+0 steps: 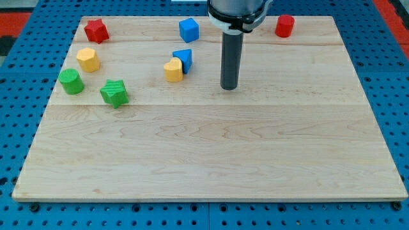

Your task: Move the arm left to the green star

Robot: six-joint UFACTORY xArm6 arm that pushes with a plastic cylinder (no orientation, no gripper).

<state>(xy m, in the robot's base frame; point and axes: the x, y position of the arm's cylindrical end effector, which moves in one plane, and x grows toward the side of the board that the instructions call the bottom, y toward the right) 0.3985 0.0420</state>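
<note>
Tip: my tip rests on the wooden board, in the upper middle part; it touches no block; bare wood lies all round it.
Rod: one straight dark rod, upright, hanging from a dark mount at the view's top; it has no parts to open or close, and it holds nothing.
Green star: the green star lies well to the view's left of my tip, slightly lower in the view; well apart from it.
Green cylinder: the green cylinder lies farther left than the star, just beside it.
Yellow blocks: the nearest yellow block sits left of my tip and slightly above; its shape is hard to make out, perhaps a heart; a second yellow block lies far left.
Blue blocks: one blue block touches the nearest yellow block on its upper right; a blue cube sits above and left of my tip.
Red blocks: a red star lies far to the upper left; a red cylinder lies to the upper right.
</note>
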